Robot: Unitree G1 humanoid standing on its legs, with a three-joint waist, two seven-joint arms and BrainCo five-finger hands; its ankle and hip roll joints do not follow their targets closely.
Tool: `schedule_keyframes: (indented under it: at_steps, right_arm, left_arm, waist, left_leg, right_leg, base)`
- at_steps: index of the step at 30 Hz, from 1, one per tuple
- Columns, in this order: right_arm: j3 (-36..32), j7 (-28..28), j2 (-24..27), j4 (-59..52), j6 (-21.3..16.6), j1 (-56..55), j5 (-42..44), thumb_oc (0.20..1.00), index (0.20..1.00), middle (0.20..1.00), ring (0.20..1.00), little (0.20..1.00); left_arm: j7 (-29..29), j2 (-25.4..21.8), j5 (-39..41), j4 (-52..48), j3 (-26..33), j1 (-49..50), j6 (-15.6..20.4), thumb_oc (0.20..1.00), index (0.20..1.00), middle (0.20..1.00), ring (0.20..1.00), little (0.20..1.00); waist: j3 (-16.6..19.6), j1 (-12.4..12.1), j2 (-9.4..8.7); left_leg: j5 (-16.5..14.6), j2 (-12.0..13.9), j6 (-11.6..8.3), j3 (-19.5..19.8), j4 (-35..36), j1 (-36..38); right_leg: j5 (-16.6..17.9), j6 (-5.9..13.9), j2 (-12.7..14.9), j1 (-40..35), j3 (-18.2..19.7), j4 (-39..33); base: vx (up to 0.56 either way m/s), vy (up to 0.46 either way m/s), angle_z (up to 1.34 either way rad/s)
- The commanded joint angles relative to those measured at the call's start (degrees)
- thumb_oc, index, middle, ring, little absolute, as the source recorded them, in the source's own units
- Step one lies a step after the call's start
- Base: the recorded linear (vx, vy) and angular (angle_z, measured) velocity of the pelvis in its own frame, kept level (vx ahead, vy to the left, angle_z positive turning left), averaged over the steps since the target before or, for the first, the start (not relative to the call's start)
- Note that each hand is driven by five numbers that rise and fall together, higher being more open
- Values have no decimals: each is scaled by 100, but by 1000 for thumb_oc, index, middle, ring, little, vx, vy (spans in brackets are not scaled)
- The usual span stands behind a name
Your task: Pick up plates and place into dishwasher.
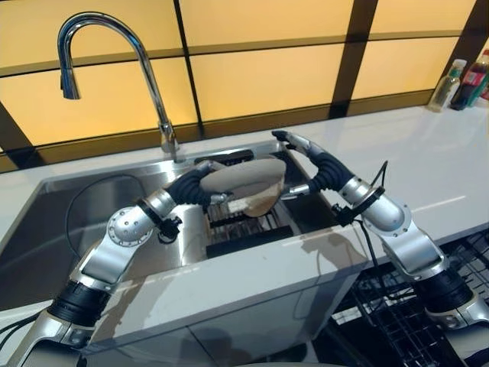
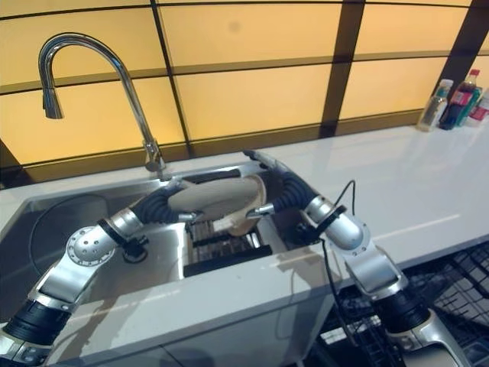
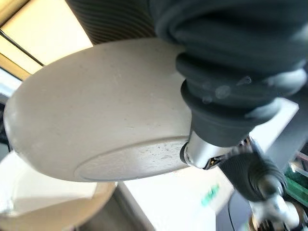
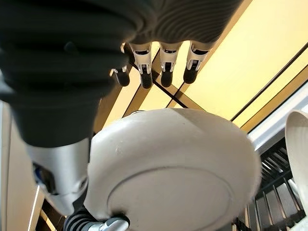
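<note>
A beige plate point(image 1: 244, 177) hangs tilted above the dark rack point(image 1: 244, 229) inside the sink. My left hand point(image 1: 195, 186) holds it from the left: its thumb point(image 3: 199, 151) presses on the plate's point(image 3: 96, 120) underside, and its fingers are hidden behind the plate. My right hand point(image 1: 325, 172) is at the plate's right edge, open, with its fingers point(image 4: 144, 67) straight and reaching past the rim of the plate point(image 4: 178, 163). A second beige plate point(image 1: 260, 205) stands in the rack just below.
The steel sink point(image 1: 76, 222) has a tall curved faucet point(image 1: 153, 84) behind it. White countertop runs to the right, with bottles point(image 1: 458, 80) at its far corner. A black wire dishwasher rack point(image 1: 390, 313) is low on the right, below the counter's front edge.
</note>
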State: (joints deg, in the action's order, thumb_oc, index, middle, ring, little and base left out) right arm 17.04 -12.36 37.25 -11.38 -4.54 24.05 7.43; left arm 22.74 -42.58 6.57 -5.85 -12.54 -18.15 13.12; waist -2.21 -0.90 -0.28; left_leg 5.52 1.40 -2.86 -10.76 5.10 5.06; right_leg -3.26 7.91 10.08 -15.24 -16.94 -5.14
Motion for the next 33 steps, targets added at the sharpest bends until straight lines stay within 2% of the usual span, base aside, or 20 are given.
schedule_keyframes:
  at_steps: [1, 6, 9, 11, 13, 17, 18, 19, 20, 33]
  right_arm:
    - [214, -78, 377, -392, -60, 622, 290, 1000, 1000, 1000, 1000, 1000]
    - [326, -481, 329, -471, -89, 554, 452, 1000, 1000, 1000, 1000, 1000]
    - [470, -1152, 307, -514, 12, 582, 668, 1000, 1000, 1000, 1000, 1000]
    - [630, -1633, 366, -566, 208, 641, 837, 1000, 1000, 1000, 1000, 1000]
    - [733, -1897, 448, -615, 304, 653, 1004, 1000, 1000, 1000, 1000, 1000]
    - [799, -1707, 475, -570, 267, 652, 1268, 1000, 1000, 1000, 1000, 1000]
    - [795, -1655, 438, -534, 248, 657, 1262, 947, 947, 947, 947, 947]
    - [774, -1618, 396, -500, 240, 636, 1241, 614, 614, 614, 614, 614]
    - [729, -1580, 332, -461, 238, 581, 1177, 200, 200, 200, 200, 200]
    - [322, -1360, 105, -363, 226, 176, 884, 200, 200, 200, 200, 200]
  left_arm:
    - [271, -329, 631, -157, -165, -811, 275, 200, 200, 200, 200, 200]
    - [396, -295, 765, -209, -244, -891, 270, 200, 200, 200, 200, 200]
    - [404, -248, 715, -175, -292, -923, 267, 200, 200, 200, 200, 200]
    - [384, -263, 745, -132, -318, -959, 257, 200, 200, 200, 200, 200]
    - [357, -289, 781, -100, -325, -963, 259, 200, 200, 200, 200, 200]
    - [214, -273, 836, -77, -395, -913, 256, 200, 200, 200, 200, 200]
    - [212, -242, 831, -52, -395, -902, 278, 200, 200, 200, 200, 200]
    - [206, -200, 798, -43, -387, -878, 295, 200, 200, 200, 200, 200]
    - [205, -150, 762, -61, -370, -823, 295, 200, 200, 200, 200, 200]
    - [209, 59, 688, -53, -110, -514, 390, 200, 200, 200, 200, 200]
  waist:
    - [286, -227, 71]
    - [282, -199, 84]
    - [290, -192, 68]
    - [299, -193, 53]
    - [298, -191, 36]
    - [292, -202, -1]
    - [288, -208, -3]
    - [288, -208, -1]
    - [294, -210, -1]
    - [290, -154, 16]
  left_leg:
    - [-949, 86, 92, 42, -10, 400]
    - [-945, 64, 118, 21, -10, 416]
    - [-948, 53, 128, 12, -10, 415]
    - [-948, 51, 132, 5, -10, 417]
    - [-944, 57, 133, -5, -10, 418]
    - [-926, 70, 129, 6, -10, 426]
    - [-924, 71, 130, 12, -10, 426]
    - [-927, 74, 131, 14, -10, 428]
    - [-928, 77, 131, 15, -10, 431]
    - [-916, 138, 110, -78, -23, 455]
  right_leg:
    - [255, -2, -79, 648, 69, 14]
    - [278, 7, -70, 650, 115, 14]
    - [280, 15, -62, 653, 138, 14]
    - [282, 15, -60, 652, 140, 14]
    - [280, 13, -61, 649, 147, 14]
    - [282, -3, -75, 634, 160, 14]
    - [282, -6, -79, 632, 161, 14]
    - [279, -8, -82, 631, 160, 14]
    - [272, -13, -89, 627, 161, 14]
    - [256, -56, -129, 644, 189, 14]
  base:
    - [0, 0, 0]
    - [0, 0, 0]
    - [0, 0, 0]
    - [0, 0, 0]
    - [0, 0, 0]
    - [0, 0, 0]
    - [0, 0, 0]
    - [0, 0, 0]
    - [0, 0, 0]
    - [0, 0, 0]
